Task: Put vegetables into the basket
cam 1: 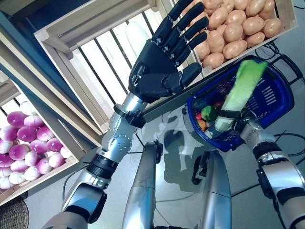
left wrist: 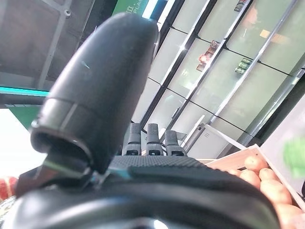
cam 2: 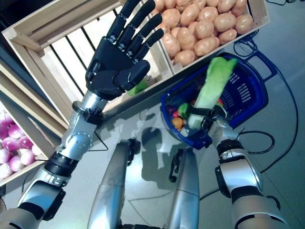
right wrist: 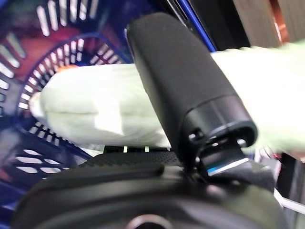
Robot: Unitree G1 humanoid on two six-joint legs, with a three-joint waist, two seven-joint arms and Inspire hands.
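Note:
My right hand (cam 1: 237,118) is opening around a long pale green and white leafy vegetable (cam 1: 242,89), like a Chinese cabbage or leek, and holds it tilted over the blue plastic basket (cam 1: 276,100) on the floor. In the right wrist view the thumb (right wrist: 183,90) curls over the pale stalk (right wrist: 95,109) above the basket's slotted wall (right wrist: 28,28). Red, green and orange vegetables (cam 1: 206,114) lie in the basket. My left hand (cam 1: 164,59) is raised with fingers straight and empty, in front of a slatted wooden crate (cam 1: 95,62).
The wooden stand's crates rise at the back and left, one with potatoes (cam 1: 233,28) just behind the basket, one with purple onions (cam 1: 26,143) at the lower left. Grey floor (cam 1: 248,171) lies around the basket.

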